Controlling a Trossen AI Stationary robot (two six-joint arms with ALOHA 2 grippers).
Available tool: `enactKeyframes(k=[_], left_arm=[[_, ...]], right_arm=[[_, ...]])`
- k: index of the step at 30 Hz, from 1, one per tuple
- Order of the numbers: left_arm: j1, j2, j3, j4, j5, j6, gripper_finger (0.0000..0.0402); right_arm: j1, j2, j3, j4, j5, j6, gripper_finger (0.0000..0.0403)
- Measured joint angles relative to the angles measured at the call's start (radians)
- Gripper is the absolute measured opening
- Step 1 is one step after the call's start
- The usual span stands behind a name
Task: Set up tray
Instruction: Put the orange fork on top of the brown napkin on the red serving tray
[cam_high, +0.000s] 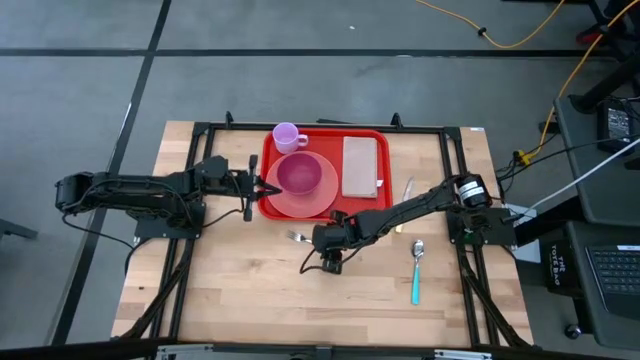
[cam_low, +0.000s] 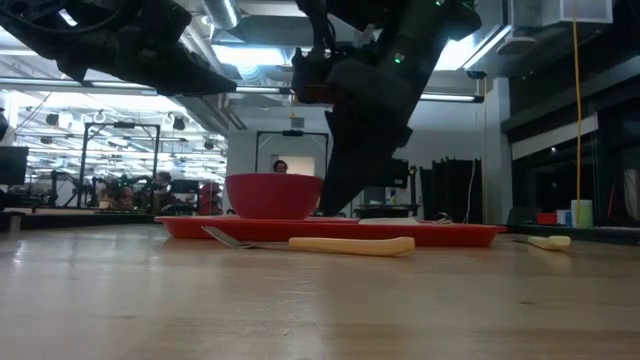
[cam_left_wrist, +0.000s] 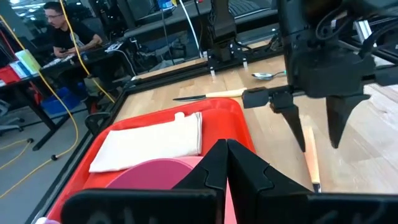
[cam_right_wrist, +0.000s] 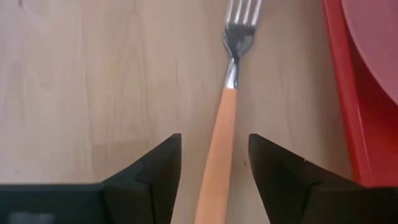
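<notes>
The red tray (cam_high: 325, 135) lies at the table's far middle and carries a pink plate (cam_high: 300, 200), a magenta bowl (cam_high: 298, 175), a purple cup (cam_high: 287, 136) and a folded napkin (cam_high: 360, 165). A fork (cam_right_wrist: 224, 124) with an orange handle lies flat on the wood just near of the tray (cam_right_wrist: 348, 124). My right gripper (cam_right_wrist: 214, 137) points down over the fork, open, one finger on each side of the handle and not touching it. The left wrist view shows its fingertips (cam_left_wrist: 336, 134) above the table. My left gripper (cam_high: 272, 187) is shut and hangs over the tray's left rim.
A spoon (cam_high: 417, 265) with a teal handle lies on the wood to the right of the fork. A knife (cam_high: 408, 188) lies just right of the tray. Bare wood stretches along the near side. A person sits at a desk beyond the table (cam_left_wrist: 62, 31).
</notes>
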Motion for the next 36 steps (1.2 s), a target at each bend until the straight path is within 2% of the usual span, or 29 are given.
enactKeyframes(k=[26, 30, 36], left_arm=[[0.000, 0.000, 0.000, -0.033, 0.000, -0.024, 0.0008], [0.000, 0.000, 0.000, -0.034, 0.000, -0.024, 0.0006], [0.000, 0.000, 0.000, -0.034, 0.000, -0.025, 0.0005]], right_arm=[[-0.030, 0.095, 0.002, 0.026, -0.005, 0.000, 0.0190], [-0.033, 0.098, 0.018, 0.001, -0.013, -0.001, 0.0175], [-0.035, 0.099, 0.025, -0.026, -0.021, 0.001, 0.0128]])
